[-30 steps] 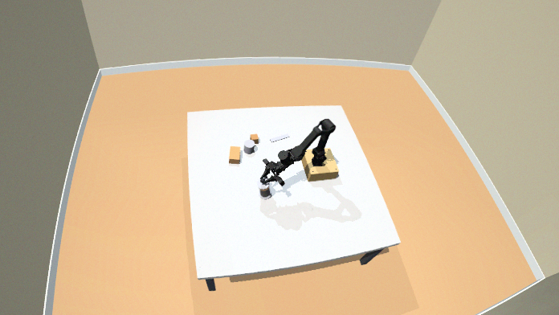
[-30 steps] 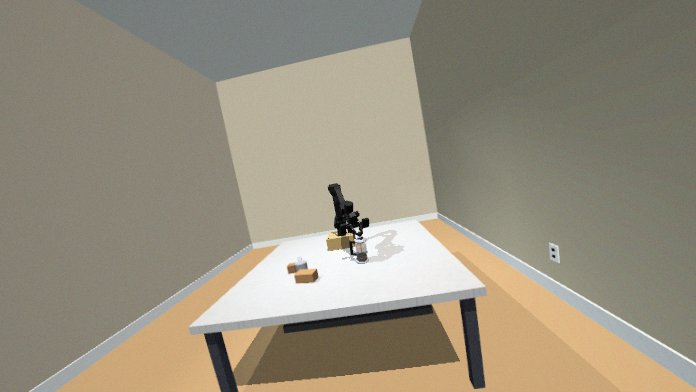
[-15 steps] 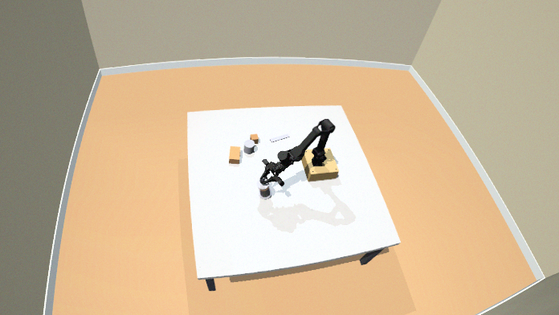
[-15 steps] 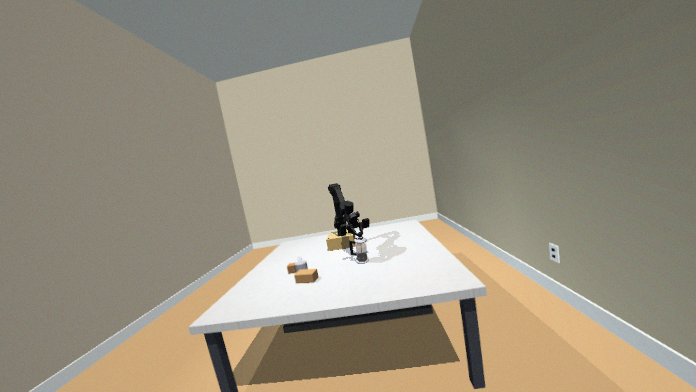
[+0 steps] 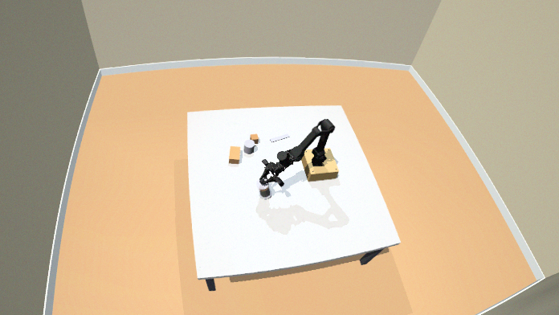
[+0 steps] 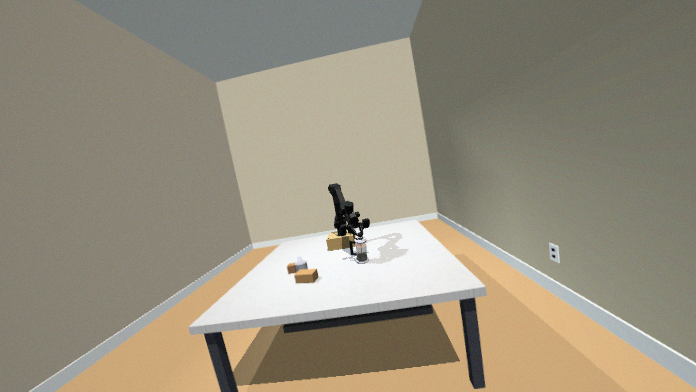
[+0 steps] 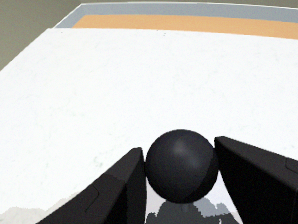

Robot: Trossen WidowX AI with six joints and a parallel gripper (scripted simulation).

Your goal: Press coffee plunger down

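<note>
On the white table, left to right in the top view, an orange block (image 5: pixel 234 154) (image 6: pixel 306 276) is passed first, then the coffee press (image 5: pixel 264 191) (image 6: pixel 361 251), standing upright; its black plunger knob (image 7: pixel 182 166) is gripped by the gripper (image 5: pixel 263 182) (image 6: pixel 360 236) (image 7: pixel 178 152). The knob should be pushed straight down, slowly, without sideways pull, then released.

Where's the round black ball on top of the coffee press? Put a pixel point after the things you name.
In the wrist view, the round black plunger knob (image 7: pixel 181 166) sits low, right of centre, between the gripper's (image 7: pixel 180 154) two dark fingers.
</note>
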